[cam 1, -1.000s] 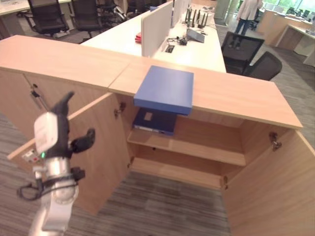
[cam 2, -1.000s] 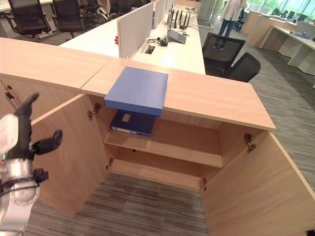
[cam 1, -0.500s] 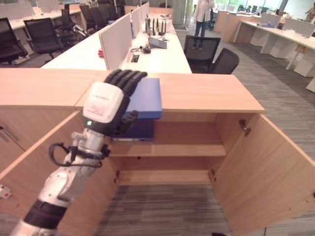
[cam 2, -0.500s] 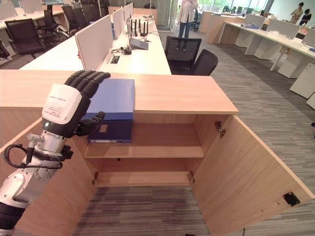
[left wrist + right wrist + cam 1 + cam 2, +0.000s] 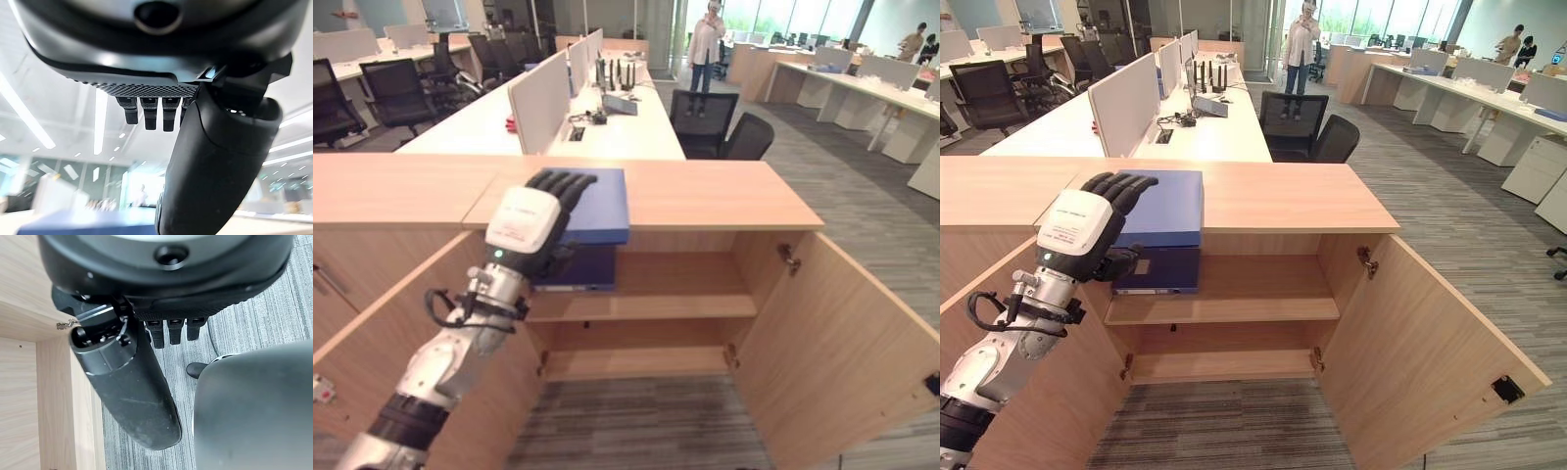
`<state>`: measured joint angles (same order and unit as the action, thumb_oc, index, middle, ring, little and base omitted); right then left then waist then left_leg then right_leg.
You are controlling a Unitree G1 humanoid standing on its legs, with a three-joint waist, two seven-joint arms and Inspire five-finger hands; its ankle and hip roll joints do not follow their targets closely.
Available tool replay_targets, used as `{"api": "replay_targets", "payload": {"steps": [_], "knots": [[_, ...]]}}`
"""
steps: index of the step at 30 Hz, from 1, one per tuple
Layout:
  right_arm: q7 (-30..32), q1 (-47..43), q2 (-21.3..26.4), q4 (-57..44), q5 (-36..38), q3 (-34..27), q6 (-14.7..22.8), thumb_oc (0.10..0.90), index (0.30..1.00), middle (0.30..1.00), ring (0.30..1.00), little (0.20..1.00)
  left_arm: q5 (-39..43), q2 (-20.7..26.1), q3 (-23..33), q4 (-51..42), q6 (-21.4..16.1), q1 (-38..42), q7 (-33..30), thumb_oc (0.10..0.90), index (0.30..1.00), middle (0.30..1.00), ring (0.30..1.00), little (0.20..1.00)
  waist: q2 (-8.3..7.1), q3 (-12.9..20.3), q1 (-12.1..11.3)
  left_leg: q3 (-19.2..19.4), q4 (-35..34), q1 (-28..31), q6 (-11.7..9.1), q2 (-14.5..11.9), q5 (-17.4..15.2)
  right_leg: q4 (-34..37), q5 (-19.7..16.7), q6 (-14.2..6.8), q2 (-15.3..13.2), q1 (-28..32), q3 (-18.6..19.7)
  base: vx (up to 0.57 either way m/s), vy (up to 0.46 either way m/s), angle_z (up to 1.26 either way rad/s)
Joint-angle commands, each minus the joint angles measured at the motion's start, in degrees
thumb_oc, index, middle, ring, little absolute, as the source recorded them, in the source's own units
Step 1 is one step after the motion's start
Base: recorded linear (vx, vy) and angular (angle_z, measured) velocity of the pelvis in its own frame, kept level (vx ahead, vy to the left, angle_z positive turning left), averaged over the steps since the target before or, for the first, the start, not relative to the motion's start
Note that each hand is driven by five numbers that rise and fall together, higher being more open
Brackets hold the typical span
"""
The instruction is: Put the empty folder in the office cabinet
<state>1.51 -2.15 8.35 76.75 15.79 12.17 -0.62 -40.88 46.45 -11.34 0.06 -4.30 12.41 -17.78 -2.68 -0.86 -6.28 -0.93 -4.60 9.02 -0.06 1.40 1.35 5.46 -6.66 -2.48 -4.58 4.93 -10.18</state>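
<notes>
The left robot hand (image 5: 530,217) is raised with its fingers relaxed and spread, nothing held, at the near left edge of the blue folder (image 5: 600,201), which lies flat on the cabinet top (image 5: 724,194) and overhangs its front edge. The folder is judged stiff, light and smooth-skinned – best taken at the overhanging edge, thumb beneath. Under it a second blue folder (image 5: 1161,270) lies on the upper shelf (image 5: 1253,290) between the open doors (image 5: 1420,343), so the free span beside it is suggested.
</notes>
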Motion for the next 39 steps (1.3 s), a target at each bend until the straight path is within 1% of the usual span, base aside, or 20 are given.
{"api": "replay_targets", "payload": {"steps": [1, 6, 11, 15, 16, 28, 39], "knots": [[-0.37, -0.11, 1.68, 3.07, -1.33, 1.87, -0.19, 0.800, 0.900, 0.900, 0.900, 0.900, 1.08, 0.65, 2.99, -0.28, 1.29, 11.08, -2.49, 0.800, 0.900, 0.900, 0.900, 0.900, -0.62, 0.77, 1.02, -3.93, -0.40, 1.60, -0.18, 0.43, -6.53, -0.46, 4.77, -4.53, -1.38, 4.23, -2.05, -0.01, 0.002, -0.04], [-0.67, -0.03, 1.91, 3.07, -1.39, 1.73, -0.41, 0.800, 0.900, 0.900, 0.900, 0.900, 0.74, -0.60, 3.25, 3.92, 3.09, 11.59, -1.92, 0.800, 0.900, 0.900, 0.900, 0.900, -0.61, 0.87, 1.48, -3.56, -0.40, 1.74, -0.19, 0.45, -6.53, -0.46, 4.83, -4.45, -1.22, 4.25, -1.84, 0.00, 0.000, -0.02], [-0.88, 0.23, 2.16, 2.97, -1.37, 1.74, -0.43, 0.800, 0.900, 0.900, 0.900, 0.900, 0.05, -0.40, 2.37, 6.71, 3.70, 12.71, -1.90, 0.800, 0.900, 0.900, 0.900, 0.900, -0.51, 0.79, 1.79, -3.23, -0.40, 1.95, -0.13, 0.43, -6.59, -0.46, 4.79, -4.44, -1.18, 4.25, -1.54, 0.00, 0.000, 0.00], [-0.91, 0.28, 2.35, 2.84, -1.24, 1.86, -0.37, 0.800, 0.900, 0.900, 0.900, 0.900, -0.81, 0.07, 1.01, 9.58, 4.65, 14.27, -2.19, 0.800, 0.900, 0.900, 0.900, 0.900, -0.38, 0.78, 2.22, -2.83, -0.40, 2.07, -0.06, 0.46, -6.67, -0.46, 4.78, -4.42, -1.08, 4.24, -1.19, 0.00, 0.002, -0.03], [-0.89, 0.39, 2.61, 2.62, -1.20, 1.95, -0.30, 0.800, 0.900, 0.900, 0.900, 0.900, -1.92, 0.79, -0.14, 11.64, 5.26, 15.74, -2.41, 0.800, 0.900, 0.900, 0.900, 0.900, -0.32, 0.79, 2.50, -2.55, -0.40, 2.18, -0.01, 0.48, -6.72, -0.46, 4.69, -4.46, -1.03, 4.14, -0.95, 0.01, 0.003, -0.05], [-0.62, 0.87, 2.99, 2.48, -0.93, 2.14, -0.22, 0.800, 0.900, 0.900, 0.900, 0.900, -4.13, 2.70, -2.73, 17.36, 7.52, 19.40, -3.54, 0.800, 0.900, 0.900, 0.900, 0.900, -0.24, 1.04, 3.25, -1.83, -0.40, 2.45, 0.09, 0.54, -7.00, -0.46, 4.59, -4.57, -0.94, 4.01, -0.30, 0.00, 0.000, -0.05], [-0.67, 1.25, 2.96, 2.18, -1.31, 2.67, -0.19, 0.800, 0.900, 0.900, 0.900, 0.900, -6.19, 3.54, -3.23, 21.31, 9.75, 21.04, -4.59, 0.800, 0.900, 0.900, 0.900, 0.900, -0.27, 1.01, 3.58, -1.44, -0.40, 2.53, 0.18, 0.52, -7.03, -0.46, 4.61, -4.54, -0.82, 3.99, -0.10, 0.00, 0.000, 0.00]]}}
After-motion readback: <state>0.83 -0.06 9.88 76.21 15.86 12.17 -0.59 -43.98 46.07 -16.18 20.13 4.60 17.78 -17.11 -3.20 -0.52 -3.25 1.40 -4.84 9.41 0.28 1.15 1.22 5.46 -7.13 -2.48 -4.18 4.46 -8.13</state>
